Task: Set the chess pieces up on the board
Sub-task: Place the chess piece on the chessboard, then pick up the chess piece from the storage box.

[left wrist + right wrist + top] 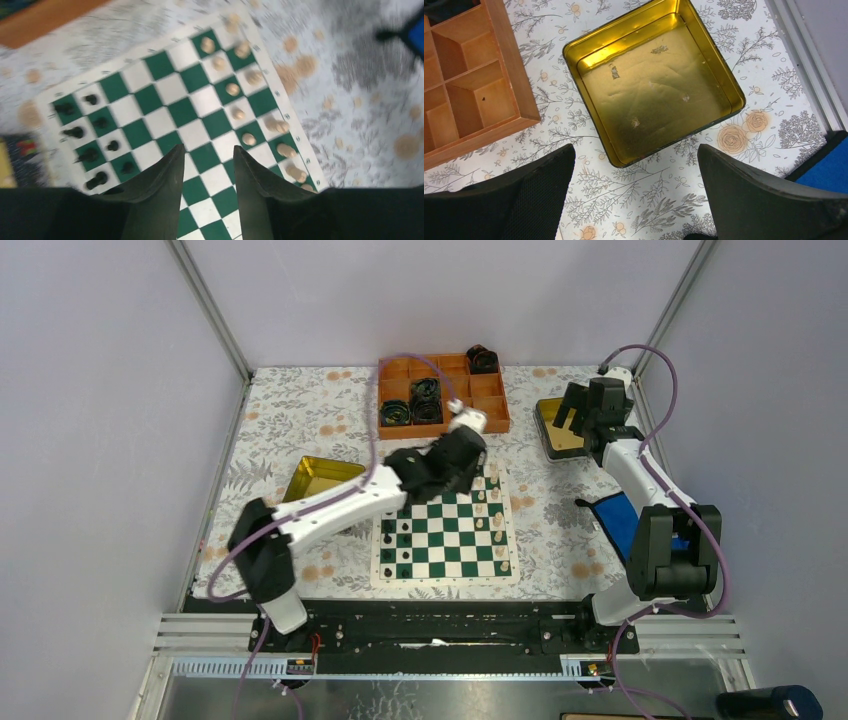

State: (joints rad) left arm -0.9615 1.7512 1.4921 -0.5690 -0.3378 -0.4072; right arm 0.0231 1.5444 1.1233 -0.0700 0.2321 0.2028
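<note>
Two tools: left tool point(208, 150) part-open, empty, over the board point(160, 122); right tool point(635, 150) wide, empty. Risk: a low pass topples crowded chess pieces point(232, 89).

The tin point(654, 100) is glossy gold metal, the tray point(509, 60) matt wood, the board point(182, 112) smooth, the cloth point(624, 205) printed.

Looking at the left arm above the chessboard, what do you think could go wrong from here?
The left gripper hovers over the board, jaws apart and empty; a sideways sweep may topple the cream-white pieces crowded along one edge.
The black pieces along the opposite edge stand close together too, so a grasp there could nudge neighbours.
</note>
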